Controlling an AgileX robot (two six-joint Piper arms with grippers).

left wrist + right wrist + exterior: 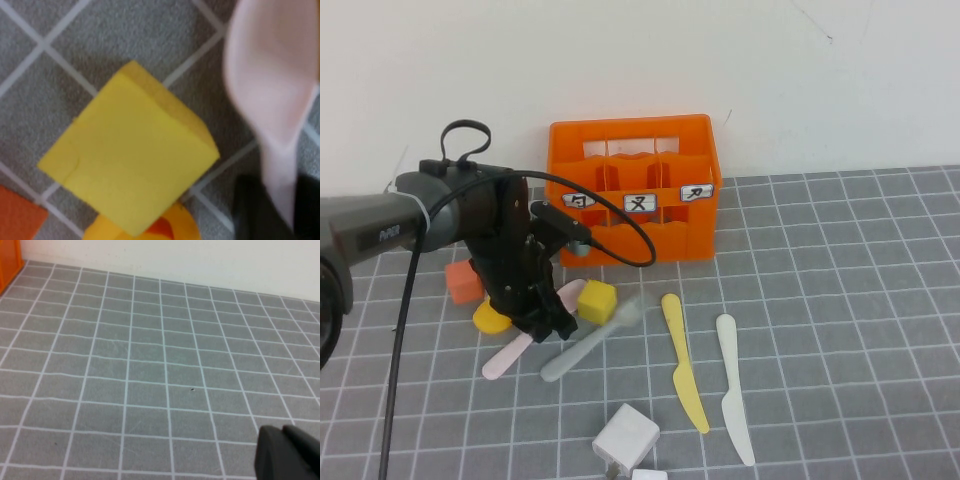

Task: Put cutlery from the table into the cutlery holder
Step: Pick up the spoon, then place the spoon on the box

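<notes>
The pale pink-white spoon (505, 358) lies slanted on the table (840, 300), left of the grey-green fork (590, 342). My left gripper (548, 322) is down on the spoon's middle, its dark fingers (250, 210) closed on the handle (272, 80) in the left wrist view. The pale yellow knife (683, 365) and the white knife (734, 390) lie side by side further right. The orange cutlery holder (635, 235) stands at the back; its corner shows in the right wrist view (9, 260). My right gripper (287, 450) is shut and empty over bare table, out of the high view.
A yellow cube (597, 301) sits right beside the left gripper and fills the left wrist view (130, 165). A small orange cube (464, 283) and a yellow rubber duck (490, 318) lie left of it. A white block (626, 438) sits near the front edge.
</notes>
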